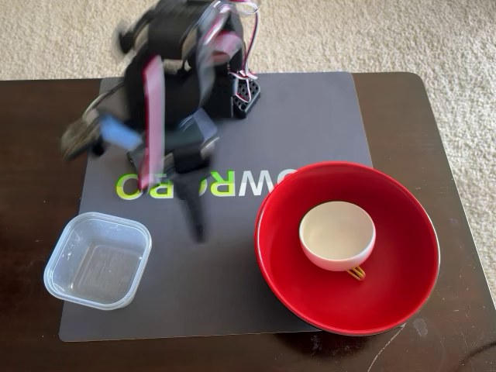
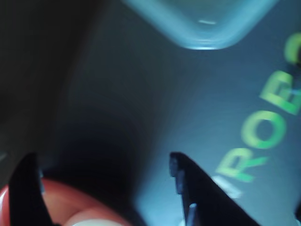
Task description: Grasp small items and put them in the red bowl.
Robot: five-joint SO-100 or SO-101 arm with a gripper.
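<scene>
Presently the jaws (image 2: 106,188) stand wide open and empty between clear square tub (image 1: 98,261) and red bowl (image 1: 346,246), which already holds the cream dish (image 1: 338,235) and yellow-green clip (image 1: 358,272).

In the fixed view the arm (image 1: 174,85) is smeared by motion blur, and its claw (image 1: 195,217) shows only as one dark streak, so whether it is open cannot be told. The yellow-green wire clip (image 1: 357,271) is mostly hidden under the small cream round dish (image 1: 338,235). In the wrist view the clear square plastic tub (image 2: 202,23) is blurred and cut off by the top edge, the red bowl (image 2: 70,207) by the bottom edge, and the mat lettering (image 2: 263,132) is unsharp.
</scene>
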